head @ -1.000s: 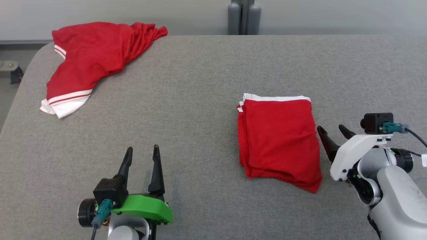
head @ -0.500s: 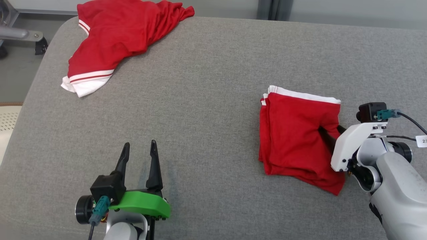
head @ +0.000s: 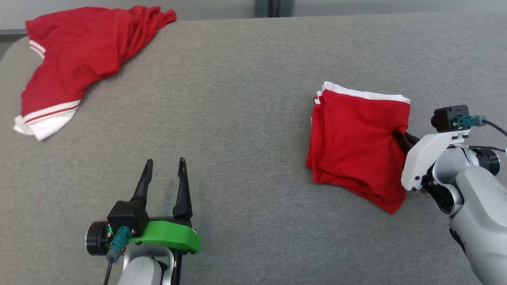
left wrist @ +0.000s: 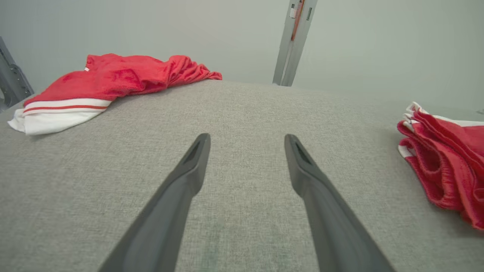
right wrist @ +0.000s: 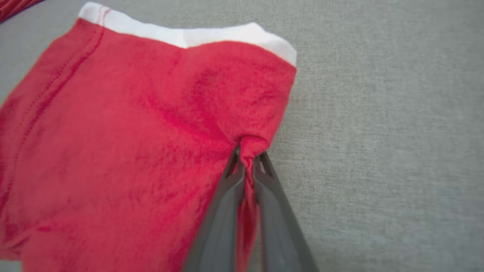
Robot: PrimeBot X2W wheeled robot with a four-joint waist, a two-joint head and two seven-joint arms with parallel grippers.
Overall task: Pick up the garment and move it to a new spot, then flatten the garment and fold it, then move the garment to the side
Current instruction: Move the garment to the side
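A crumpled red garment [head: 75, 51] with white-striped trim lies at the far left corner of the grey counter [head: 245, 99]. Nearer, the left end effector [head: 165, 162] hovers low over bare fabric, its fingers spread wide and holding nothing. Well to the right rests the folded red garment [head: 356, 146], white hem on its far edge. The right end effector [right wrist: 247, 158] is pressed together, pinching a bunched fold at that garment's right edge.
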